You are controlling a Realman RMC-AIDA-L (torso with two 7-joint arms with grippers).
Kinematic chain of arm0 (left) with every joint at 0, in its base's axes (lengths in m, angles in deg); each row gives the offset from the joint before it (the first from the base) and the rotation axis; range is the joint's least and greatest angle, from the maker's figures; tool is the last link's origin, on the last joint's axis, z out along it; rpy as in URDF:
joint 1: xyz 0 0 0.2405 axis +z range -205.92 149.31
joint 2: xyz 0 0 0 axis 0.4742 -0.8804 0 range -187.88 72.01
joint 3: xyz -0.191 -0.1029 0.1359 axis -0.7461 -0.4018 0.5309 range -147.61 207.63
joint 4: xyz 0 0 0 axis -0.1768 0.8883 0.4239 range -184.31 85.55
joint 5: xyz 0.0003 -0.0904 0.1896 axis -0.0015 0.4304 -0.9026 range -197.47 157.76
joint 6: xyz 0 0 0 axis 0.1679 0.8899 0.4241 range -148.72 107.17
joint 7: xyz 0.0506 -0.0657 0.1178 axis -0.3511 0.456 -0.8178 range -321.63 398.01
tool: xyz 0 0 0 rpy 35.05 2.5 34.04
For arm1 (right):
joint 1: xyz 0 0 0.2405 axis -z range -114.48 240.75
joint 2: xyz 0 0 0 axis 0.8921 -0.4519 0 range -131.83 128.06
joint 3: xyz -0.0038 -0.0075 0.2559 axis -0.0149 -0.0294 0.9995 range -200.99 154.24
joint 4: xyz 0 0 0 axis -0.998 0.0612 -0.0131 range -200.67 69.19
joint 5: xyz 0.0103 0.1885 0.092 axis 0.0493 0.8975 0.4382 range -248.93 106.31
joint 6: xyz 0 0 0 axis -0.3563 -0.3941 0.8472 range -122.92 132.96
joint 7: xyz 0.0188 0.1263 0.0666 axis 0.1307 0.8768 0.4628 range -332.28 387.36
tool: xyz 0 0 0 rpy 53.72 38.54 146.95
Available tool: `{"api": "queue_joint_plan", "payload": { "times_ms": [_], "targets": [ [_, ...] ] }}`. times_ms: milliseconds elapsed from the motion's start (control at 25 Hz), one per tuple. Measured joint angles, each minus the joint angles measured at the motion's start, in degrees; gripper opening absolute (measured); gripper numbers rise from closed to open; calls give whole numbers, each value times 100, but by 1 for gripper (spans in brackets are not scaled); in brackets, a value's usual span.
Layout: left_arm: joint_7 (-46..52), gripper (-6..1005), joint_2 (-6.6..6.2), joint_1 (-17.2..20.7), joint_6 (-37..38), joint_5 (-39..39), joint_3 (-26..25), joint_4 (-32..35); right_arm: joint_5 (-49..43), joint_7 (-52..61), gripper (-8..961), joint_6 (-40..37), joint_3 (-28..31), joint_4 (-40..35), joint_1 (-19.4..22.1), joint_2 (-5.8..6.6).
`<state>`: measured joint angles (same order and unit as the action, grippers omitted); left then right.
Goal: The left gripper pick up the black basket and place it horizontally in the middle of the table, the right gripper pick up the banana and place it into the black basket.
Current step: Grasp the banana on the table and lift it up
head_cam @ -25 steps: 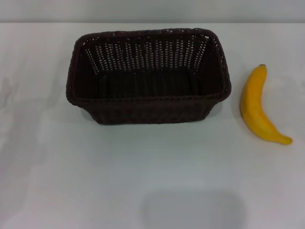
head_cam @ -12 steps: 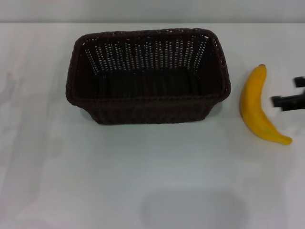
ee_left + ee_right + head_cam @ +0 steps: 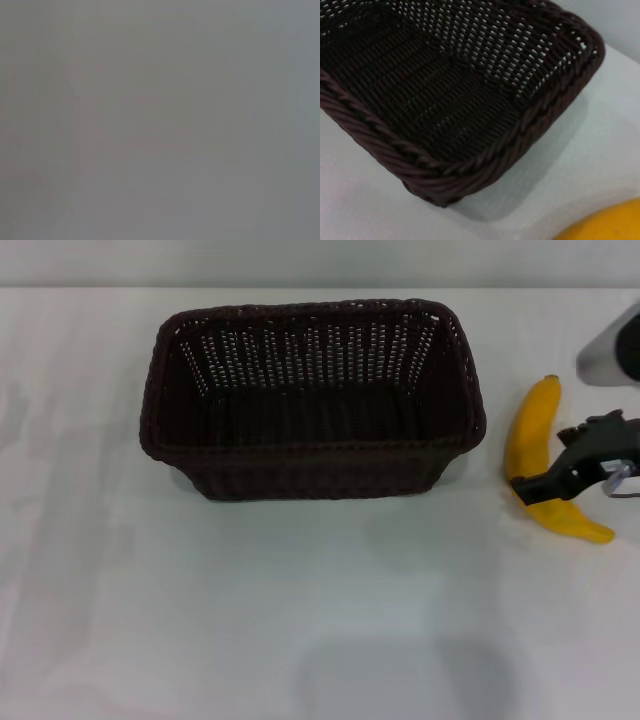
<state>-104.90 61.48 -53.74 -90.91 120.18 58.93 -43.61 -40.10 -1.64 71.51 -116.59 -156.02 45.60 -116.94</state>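
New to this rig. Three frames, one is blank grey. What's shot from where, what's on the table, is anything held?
This is a two-armed robot with a camera on its head and one on each wrist.

The head view looks forward and down at the white table. On it stands the black basket, lying horizontally near the middle and holding nothing. To the robot's right of it lies the banana, on the table, apart from the basket.

The right end effector reaches in from the right edge, and one black finger crosses the banana's lower part. It is open and has not gripped the banana, which looks to be on the table.

The right wrist view shows a basket corner close up and a yellow edge of banana.

The left wrist view is the plain grey one and shows nothing recognisable. The left end effector appears in no view.
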Motion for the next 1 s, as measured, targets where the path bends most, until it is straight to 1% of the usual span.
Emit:
{"api": "queue_joint_plan", "payload": {
  "times_ms": [480, 680, 1000],
  "targets": [
    [-6, 895, -6, 22, -12, 19, 0, -7, -51, 235, 848, -277, -110, 986, -489, -25],
    [-4, 895, 6, 41, -21, 250, 0, -14, -183, 441, 843, -293, -117, 1285, -713, -30],
    [28, 895, 0, 46, -33, 261, 0, -16, -283, 532, 704, -248, 18, 1340, -783, -18]
  ]
}}
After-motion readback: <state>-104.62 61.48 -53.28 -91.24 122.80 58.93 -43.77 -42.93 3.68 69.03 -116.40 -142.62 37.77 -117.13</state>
